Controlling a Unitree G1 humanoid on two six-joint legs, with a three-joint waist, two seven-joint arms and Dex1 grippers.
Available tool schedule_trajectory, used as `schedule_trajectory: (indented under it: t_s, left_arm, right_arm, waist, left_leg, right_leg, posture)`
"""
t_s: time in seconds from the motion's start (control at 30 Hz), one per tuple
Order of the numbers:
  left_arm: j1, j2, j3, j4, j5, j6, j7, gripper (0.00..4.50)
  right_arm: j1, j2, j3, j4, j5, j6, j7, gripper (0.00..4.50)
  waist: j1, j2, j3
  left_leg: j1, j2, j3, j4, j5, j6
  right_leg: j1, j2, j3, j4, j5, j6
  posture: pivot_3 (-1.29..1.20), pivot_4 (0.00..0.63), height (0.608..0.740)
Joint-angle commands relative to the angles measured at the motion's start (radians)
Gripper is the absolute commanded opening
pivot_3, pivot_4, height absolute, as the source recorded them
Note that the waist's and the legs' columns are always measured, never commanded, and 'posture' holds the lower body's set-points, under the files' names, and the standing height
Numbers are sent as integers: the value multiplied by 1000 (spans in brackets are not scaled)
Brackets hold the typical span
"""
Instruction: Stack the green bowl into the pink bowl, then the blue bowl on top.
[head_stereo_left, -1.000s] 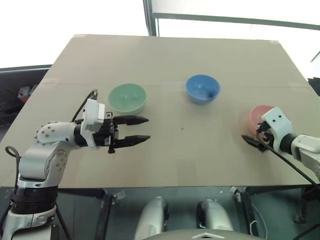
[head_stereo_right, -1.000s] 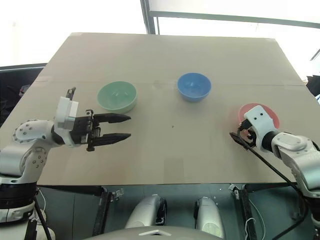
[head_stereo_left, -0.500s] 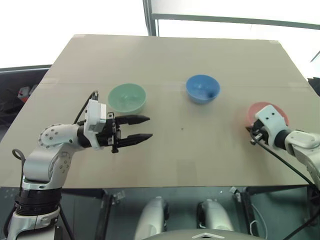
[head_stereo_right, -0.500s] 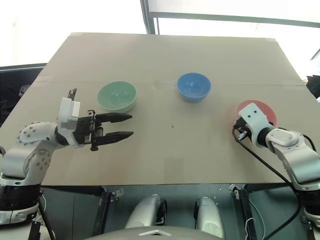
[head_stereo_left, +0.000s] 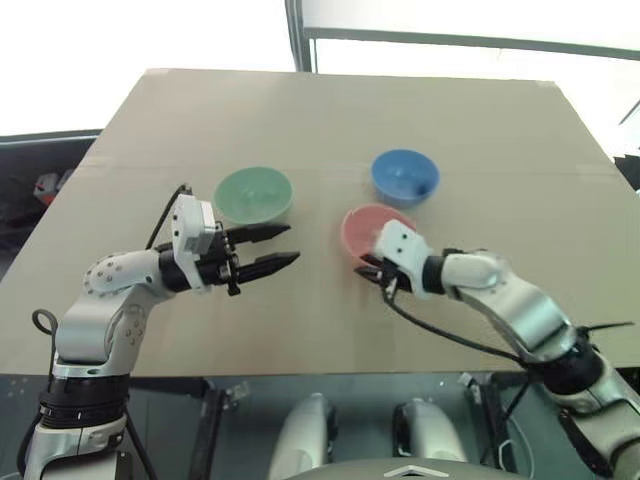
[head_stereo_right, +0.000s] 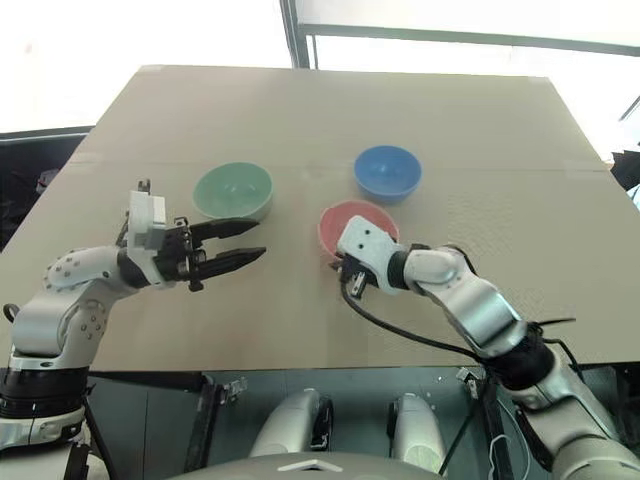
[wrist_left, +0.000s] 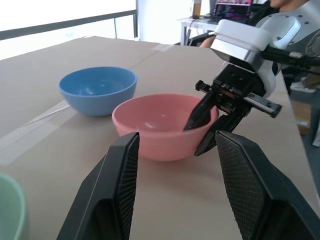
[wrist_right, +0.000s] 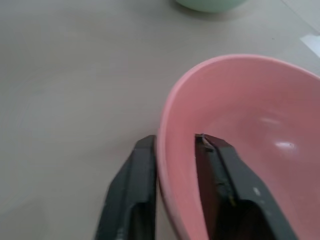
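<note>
Since a second before, the right gripper had carried the pink bowl from the table's right edge to its middle, just in front of the blue bowl. Its fingers pinched the pink bowl's near rim, one inside and one outside. The left gripper hung half open and empty, just in front of the green bowl, its tips pointing toward the pink bowl. All three bowls were empty.
</note>
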Motion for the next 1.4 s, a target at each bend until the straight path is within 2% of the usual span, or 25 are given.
schedule_trajectory:
  t_s: [0.03,0.13,0.23,0.33,0.5,0.67,0.83,0.87,1.1,1.17,1.27,1.4]
  left_arm:
    - [-2,17,3,-94,128,27,176,2568]
    - [-9,39,-26,-152,221,69,270,2568]
    - [-109,116,-126,-155,350,187,319,2568]
    - [-208,196,-258,-117,477,233,296,2568]
    - [-318,227,-405,-50,592,300,260,2568]
    - [-387,184,-504,60,676,346,257,2568]
    - [-428,142,-515,132,707,300,264,307]
    - [-437,134,-516,144,711,289,260,97]
    - [-493,78,-485,203,708,271,257,97]
    - [-498,61,-467,195,691,244,253,97]
    - [-512,4,-387,156,536,-84,166,97]
    - [-528,5,-419,141,504,-292,36,97]
  right_arm:
    - [-12,-20,-21,-25,-9,-23,44,2950]
    - [9,-11,-125,-80,67,21,56,4065]
    - [49,14,-259,-172,174,12,67,4065]
    - [93,17,-328,-202,176,-62,45,4065]
    - [142,-12,-345,-203,150,-133,47,4065]
    - [156,-17,-373,-203,136,-163,20,4065]
    - [171,-31,-386,-202,100,-195,-6,4097]
    - [178,-31,-395,-205,97,-200,-16,4097]
    - [226,-48,-432,-219,42,-245,-70,4097]
    - [242,-52,-442,-219,27,-258,-83,4097]
    - [313,-66,-499,-230,43,-270,-76,4097]
    - [388,-81,-567,-256,41,-248,-102,4097]
  waist:
    - [-2,0,0]
    - [-4,0,0]
    - [1,0,0]
    - [1,-1,0]
    - [-6,0,0]
    - [-6,0,1]
    - [0,-1,1]
    - [0,-1,1]
    - [-1,-1,1]
    - [-1,-1,1]
    - [4,-1,1]
    - [1,-1,1]
  left_leg:
    - [0,0,0,-1,0,0]
    - [-1,0,1,-1,0,0]
    - [0,1,1,-1,0,0]
    - [1,-3,0,-1,0,-1]
    - [1,-4,2,-3,0,-1]
    - [0,-3,3,-4,1,-1]
    - [-1,-4,3,-4,1,-1]
    - [-1,-4,2,-4,1,-1]
    - [-1,-4,2,-4,1,-1]
    - [-1,-4,2,-3,1,-1]
    - [-1,-4,2,-3,1,-1]
    - [-4,-1,1,-2,1,-1]
  right_leg:
    - [0,0,0,0,0,0]
    - [0,0,0,0,0,0]
    - [0,1,0,0,0,0]
    - [1,1,0,0,0,0]
    - [-1,1,2,1,0,0]
    - [-2,2,2,1,0,0]
    - [-2,1,2,1,0,0]
    - [-2,1,2,1,0,0]
    - [-2,1,2,1,0,0]
    - [-2,1,2,1,0,1]
    - [-2,1,2,1,0,1]
    - [-2,-1,0,0,0,1]
  posture:
    - [0,150,740]
    - [0,150,740]
    - [0,150,740]
    - [0,150,740]
    - [0,150,740]
    - [0,150,740]
    - [0,150,740]
    - [0,150,740]
    - [0,150,740]
    - [0,150,740]
    - [0,150,740]
    - [0,150,740]
